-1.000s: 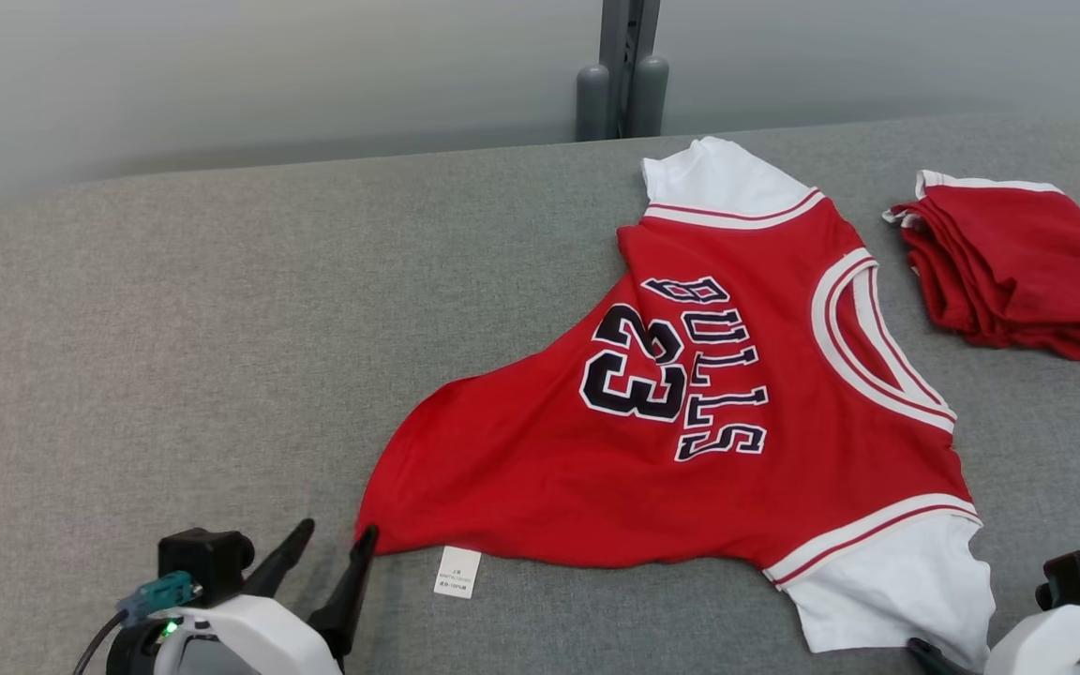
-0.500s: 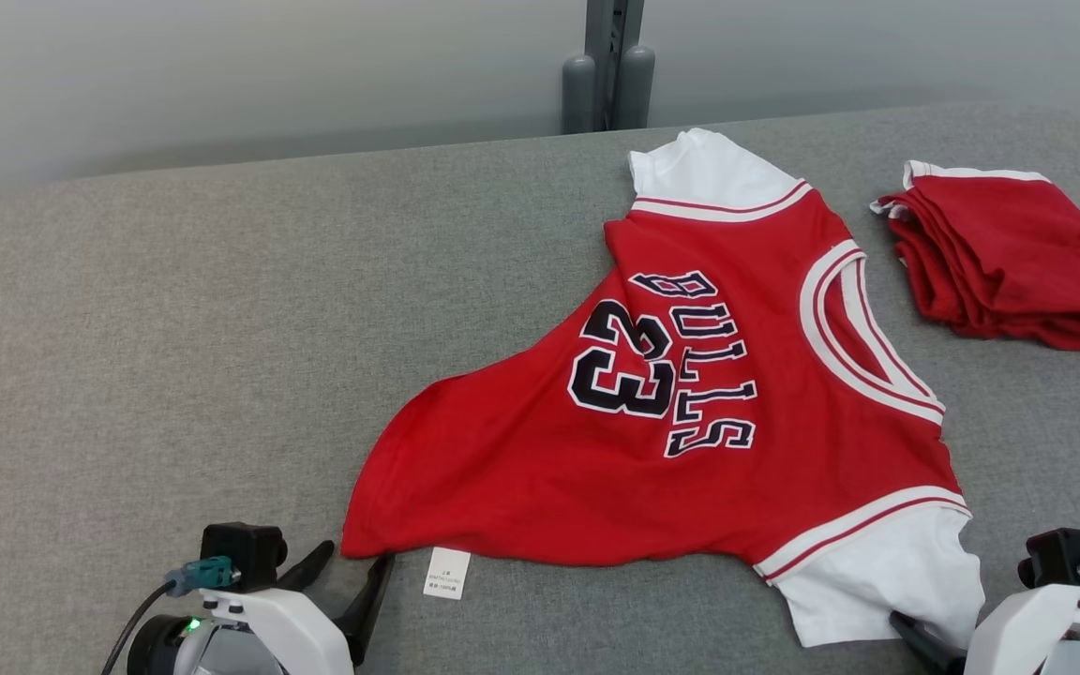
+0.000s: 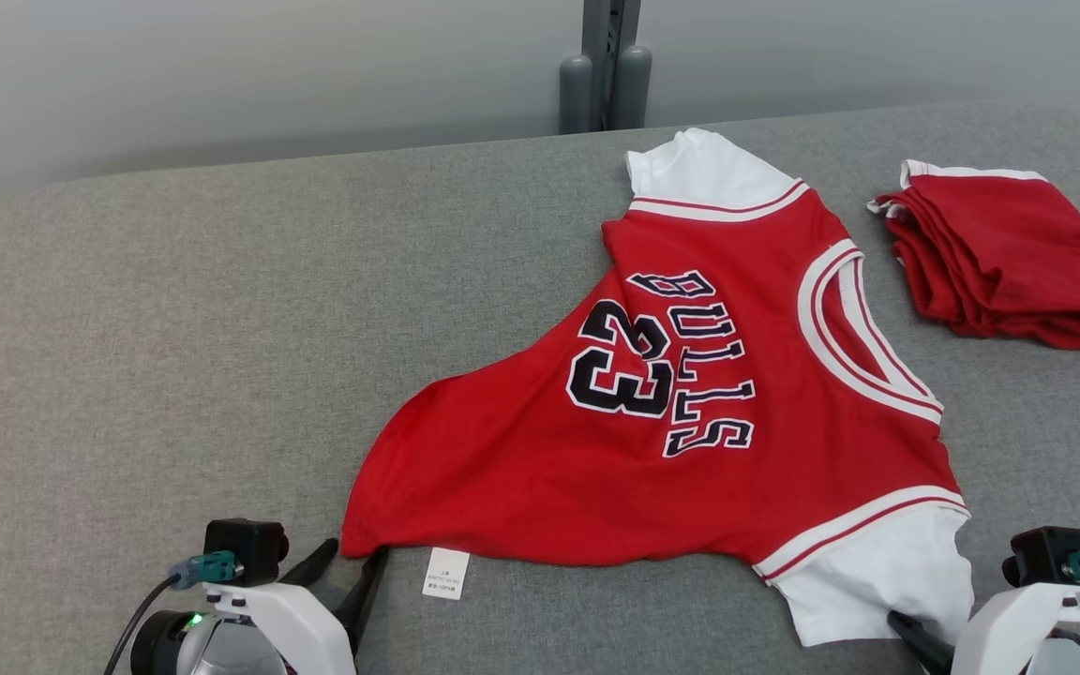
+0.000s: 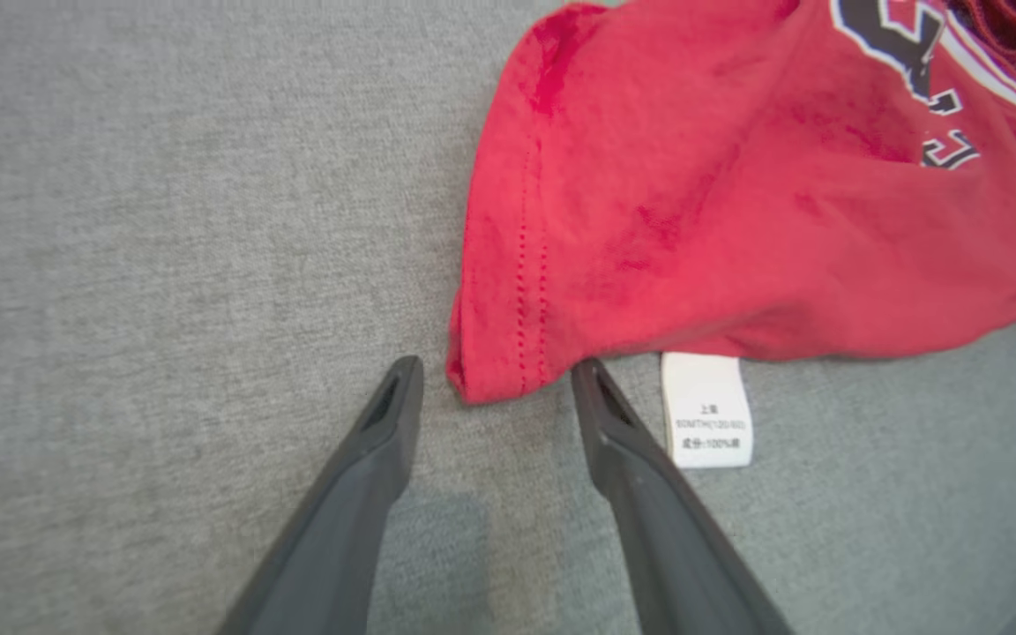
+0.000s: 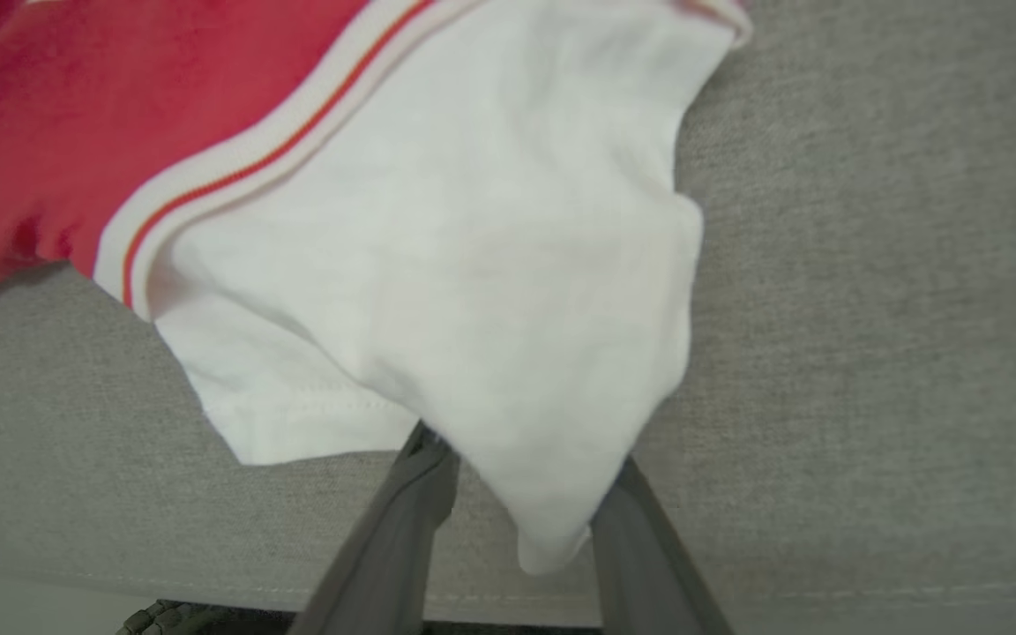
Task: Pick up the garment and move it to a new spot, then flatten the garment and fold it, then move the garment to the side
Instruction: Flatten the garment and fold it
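Because a limp jersey carries best from 2 points, we have the left gripper [image 3: 354, 551] set low at the near left of the grey padded table [image 3: 174, 328]. Its 2 fingers are spread wide to either side of the red hem corner [image 4: 490, 375], which lies between the tips without being pinched. Just right of that corner the white care label [image 3: 446, 572] pokes out from under the hem, apart from the nearer finger.

Moving right, the garment [image 3: 690, 412] lies front up and skewed across the middle of the table. Its number 23 and lettering face us, and its hem is drawn toward the left gripper, so it is not yet flat. Its near white sleeve [image 5: 473, 265] reaches the front edge at the right. There the right gripper [image 5: 526, 450] has its fingers apart with the sleeve's tip draped between and over them, and no pinch shows. We judge both are placed for a 2-point lift.

Far right, well apart, a folded red pile [image 3: 1009, 253] sits at the side.
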You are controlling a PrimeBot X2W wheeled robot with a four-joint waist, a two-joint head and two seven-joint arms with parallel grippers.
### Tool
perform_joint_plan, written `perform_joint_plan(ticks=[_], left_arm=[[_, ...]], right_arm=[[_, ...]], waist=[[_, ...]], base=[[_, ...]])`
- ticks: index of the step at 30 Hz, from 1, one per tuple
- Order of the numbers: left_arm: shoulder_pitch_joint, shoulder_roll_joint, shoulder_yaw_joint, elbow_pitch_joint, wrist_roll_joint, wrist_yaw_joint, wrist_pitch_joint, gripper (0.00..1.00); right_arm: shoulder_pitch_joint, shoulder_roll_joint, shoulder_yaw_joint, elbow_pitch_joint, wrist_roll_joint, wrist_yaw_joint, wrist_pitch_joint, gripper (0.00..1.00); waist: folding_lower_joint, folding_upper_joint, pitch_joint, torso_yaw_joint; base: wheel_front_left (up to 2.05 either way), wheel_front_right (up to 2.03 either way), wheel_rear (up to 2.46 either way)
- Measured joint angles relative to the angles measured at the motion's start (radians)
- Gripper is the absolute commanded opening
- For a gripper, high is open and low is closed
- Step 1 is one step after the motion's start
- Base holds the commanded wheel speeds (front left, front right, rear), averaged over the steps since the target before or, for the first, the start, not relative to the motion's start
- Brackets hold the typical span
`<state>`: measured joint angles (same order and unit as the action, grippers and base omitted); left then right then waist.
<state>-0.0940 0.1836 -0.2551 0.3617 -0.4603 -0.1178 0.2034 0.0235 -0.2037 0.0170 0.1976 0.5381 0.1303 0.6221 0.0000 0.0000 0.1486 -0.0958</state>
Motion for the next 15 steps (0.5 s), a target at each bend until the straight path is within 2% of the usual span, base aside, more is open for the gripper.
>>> perform_joint_plan(ticks=[1,2,4,5,6,7,8,15], left_arm=[[-0.002,0.000,-0.002,0.001,0.000,0.000,-0.002,0.71],[-0.004,-0.001,-0.004,0.001,0.000,0.000,-0.005,0.54],[-0.005,-0.001,-0.010,0.002,-0.001,-0.001,-0.007,0.42],[-0.005,-0.001,-0.012,0.002,-0.001,-0.002,-0.010,0.31],[-0.007,-0.001,-0.015,0.002,-0.002,-0.002,-0.010,0.13],[-0.008,-0.001,-0.018,0.001,-0.002,-0.002,-0.011,0.00],[-0.008,-0.002,-0.020,-0.002,-0.002,-0.002,-0.015,0.00],[-0.006,0.007,-0.020,-0.038,-0.015,-0.002,-0.025,0.00]], right_arm=[[-0.001,-0.001,0.002,0.001,0.001,0.000,-0.002,0.49],[-0.002,-0.002,0.004,0.001,0.002,0.000,-0.003,0.46],[-0.003,-0.004,0.009,0.001,0.007,0.000,-0.004,0.42],[-0.003,-0.005,0.011,0.001,0.007,0.000,-0.004,0.40],[-0.003,-0.007,0.013,0.001,0.008,0.000,-0.004,0.33],[-0.003,-0.008,0.017,0.001,0.010,0.000,-0.004,0.20],[-0.003,-0.009,0.021,0.001,0.013,0.000,-0.007,0.00],[-0.004,-0.036,0.057,-0.018,0.037,0.000,-0.037,0.00]], waist=[[0.0000,0.0000,0.000,0.001],[0.0000,0.0000,-0.001,0.001],[0.0000,0.0000,-0.002,0.003],[0.0000,0.0000,-0.002,0.003],[0.0000,0.0000,-0.004,0.004],[0.0000,0.0000,-0.005,0.005],[0.0000,0.0000,-0.006,0.006],[0.0000,0.0000,-0.020,0.010]], base=[[0.00,0.00,0.00],[0.00,0.00,0.00],[0.00,0.00,0.00],[0.00,0.00,0.00],[0.00,0.00,0.00],[0.00,0.00,0.00],[0.00,0.00,0.00],[0.00,0.00,0.00]])
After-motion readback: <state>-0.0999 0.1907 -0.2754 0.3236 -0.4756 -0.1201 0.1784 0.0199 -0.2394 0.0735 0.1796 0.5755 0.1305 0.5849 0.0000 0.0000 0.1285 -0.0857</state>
